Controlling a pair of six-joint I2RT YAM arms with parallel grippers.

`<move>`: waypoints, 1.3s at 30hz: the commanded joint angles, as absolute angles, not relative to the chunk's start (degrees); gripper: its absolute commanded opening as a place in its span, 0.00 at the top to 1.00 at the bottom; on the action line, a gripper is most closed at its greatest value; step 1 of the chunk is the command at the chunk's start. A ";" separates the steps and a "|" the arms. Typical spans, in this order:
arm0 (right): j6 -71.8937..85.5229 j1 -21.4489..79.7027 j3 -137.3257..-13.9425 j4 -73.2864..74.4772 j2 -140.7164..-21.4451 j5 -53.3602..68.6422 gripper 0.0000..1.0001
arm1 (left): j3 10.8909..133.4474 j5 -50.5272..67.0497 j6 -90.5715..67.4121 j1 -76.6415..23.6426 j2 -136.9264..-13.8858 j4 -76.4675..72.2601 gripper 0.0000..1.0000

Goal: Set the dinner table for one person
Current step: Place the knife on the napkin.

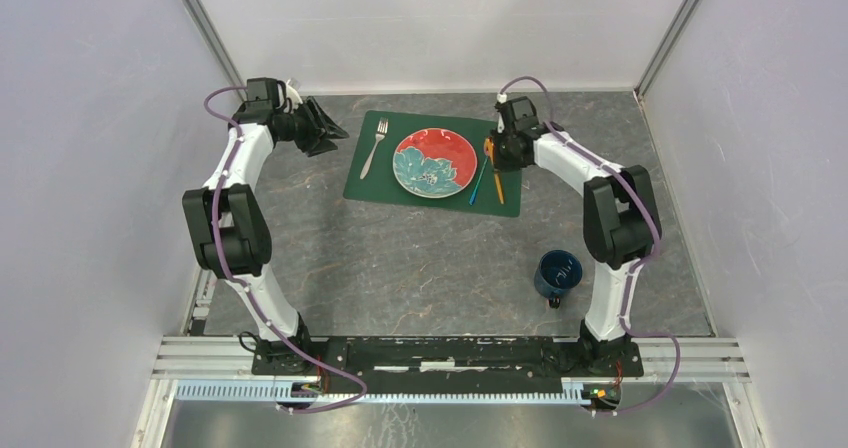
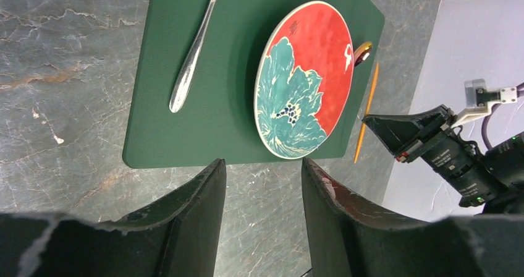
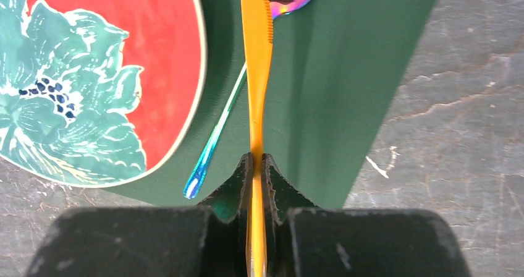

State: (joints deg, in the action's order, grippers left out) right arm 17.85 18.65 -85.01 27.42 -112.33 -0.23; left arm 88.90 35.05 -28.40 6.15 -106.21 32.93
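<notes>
Because each wrist camera crops its view, I read this moment mainly from the top view. The surface fills the middle of that view, from the arm bases at the bottom edge to the back wall at the top. A green placemat lies on its upper centre, carrying a fork at left and a red and teal plate in the middle.

The right end effector is closed on an orange knife, just right of the plate. In the right wrist view, the blade runs up the centre and leaves the frame at the upper edge. The gripped end disappears between the fingers at the lower edge. I cannot tell whether the knife rests on the placemat or hangs just above it. A spoon with a blue handle passes under the knife; its iridescent bowl is cut off at the upper edge. The plate is cropped at the left and the top.

The left end effector stands open at the upper left of the top view, holding nothing. In the left wrist view, bare surface shows between its fingers. The fork tines are cut off at the upper edge, and the plate rim hides most of the spoon.

A dark blue mug stands at lower right, beside the right arm; its interior is too dark to read.
</notes>
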 commanded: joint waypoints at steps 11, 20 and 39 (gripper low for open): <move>26.59 21.20 -91.84 34.51 -116.67 -15.13 1.00 | 88.77 36.78 -23.60 7.32 -102.21 33.76 0.45; 32.10 21.27 -91.76 36.29 -117.75 -16.44 1.00 | 88.79 36.94 -23.51 7.50 -102.14 33.77 0.45; 38.06 22.42 -93.77 34.25 -120.80 -16.31 1.00 | 88.00 37.00 -22.93 7.92 -101.80 33.83 0.45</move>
State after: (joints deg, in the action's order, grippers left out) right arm 35.92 21.78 -91.09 35.59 -119.04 -15.55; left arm 88.40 35.11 -26.55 7.44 -104.88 34.17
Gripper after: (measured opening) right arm 0.085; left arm 0.550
